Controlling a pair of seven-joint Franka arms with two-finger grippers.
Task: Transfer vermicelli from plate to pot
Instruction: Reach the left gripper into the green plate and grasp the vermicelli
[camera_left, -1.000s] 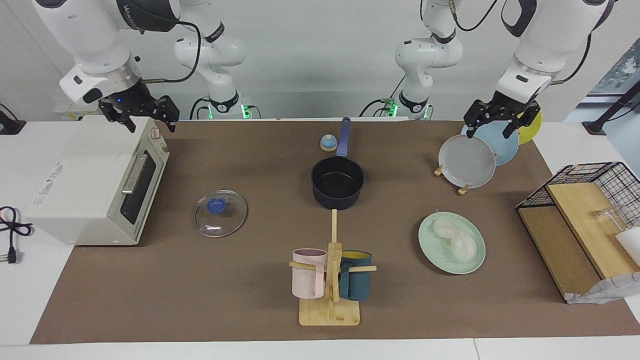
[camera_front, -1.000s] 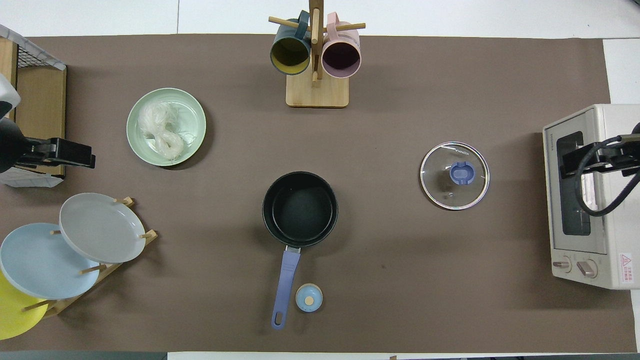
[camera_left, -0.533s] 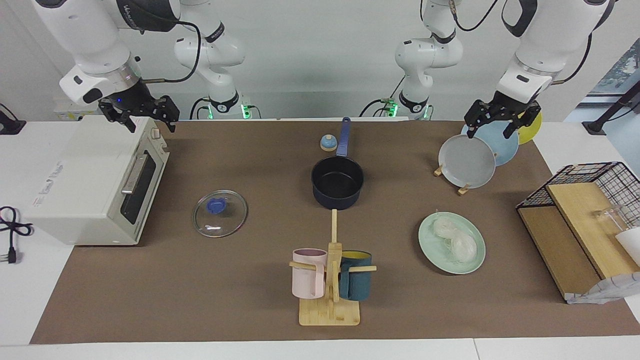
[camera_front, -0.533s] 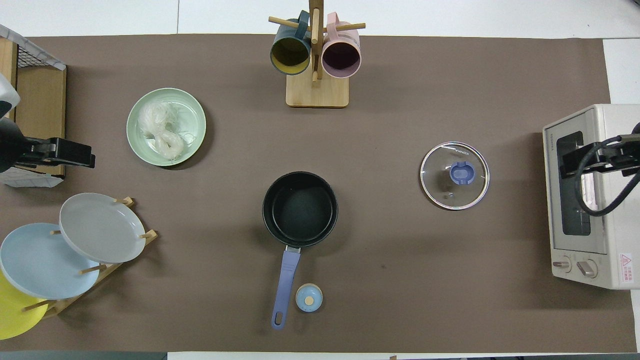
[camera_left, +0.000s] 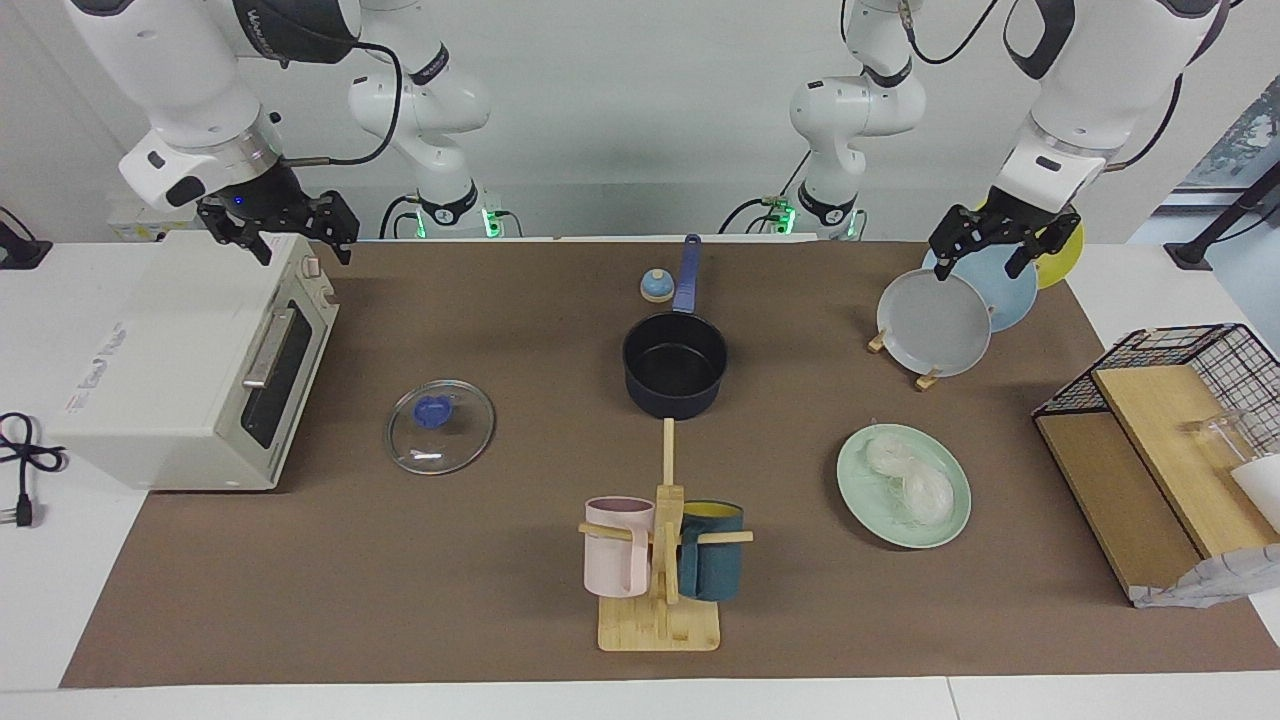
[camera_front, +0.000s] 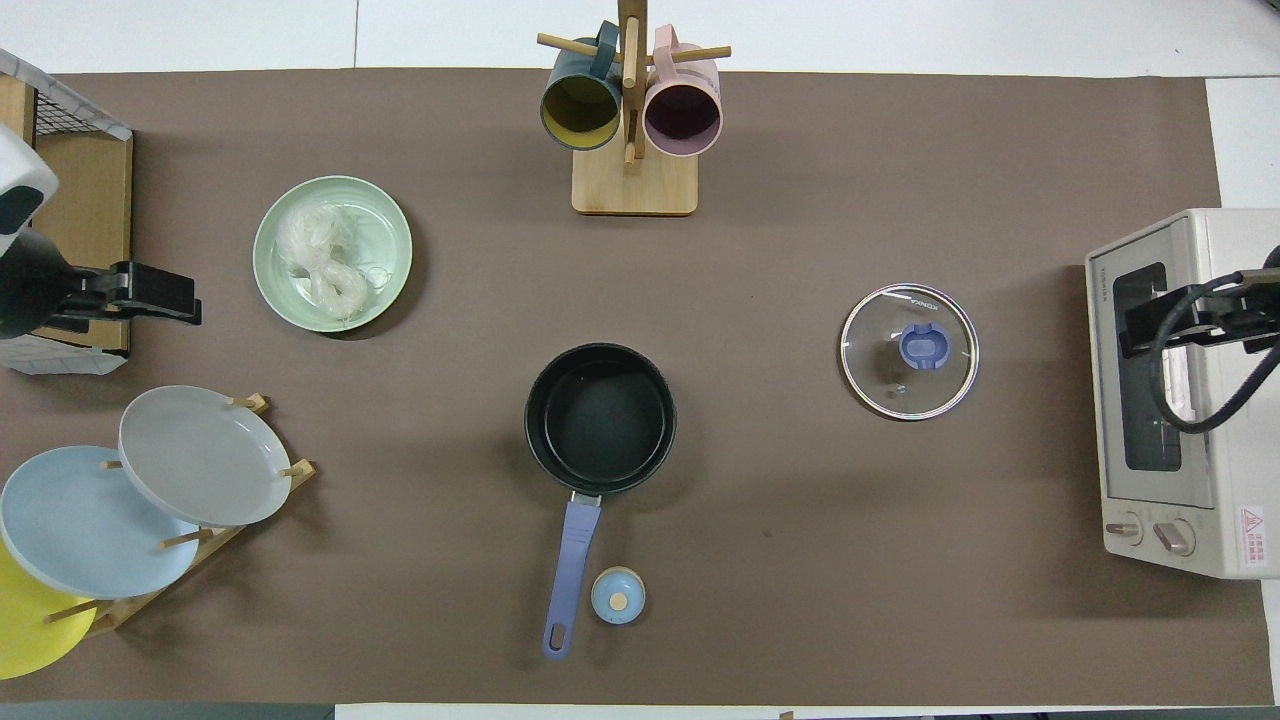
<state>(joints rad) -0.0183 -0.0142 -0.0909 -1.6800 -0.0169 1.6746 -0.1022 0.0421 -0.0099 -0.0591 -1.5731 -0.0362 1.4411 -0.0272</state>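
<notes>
Two whitish vermicelli nests (camera_left: 910, 482) lie on the mint-green plate (camera_left: 868, 505), toward the left arm's end of the table; they also show in the overhead view (camera_front: 320, 262) on the plate (camera_front: 388, 232). The dark navy pot (camera_left: 675, 365) stands mid-table, empty, with its blue handle (camera_left: 687, 272) pointing toward the robots; it shows in the overhead view (camera_front: 600, 418) too. My left gripper (camera_left: 980, 255) is open and empty, raised beside the plate rack, and also shows in the overhead view (camera_front: 170, 298). My right gripper (camera_left: 303, 250) is open and empty over the toaster oven.
A rack with grey, light blue and yellow plates (camera_left: 935, 322) stands near the left arm. A glass lid (camera_left: 440, 427), a toaster oven (camera_left: 190, 360), a mug tree (camera_left: 665, 560), a small blue knob (camera_left: 656, 286) and a wire-and-wood shelf (camera_left: 1160, 450) are also on the table.
My left gripper has shifted slightly toward the mint-green plate. The right arm has not moved.
</notes>
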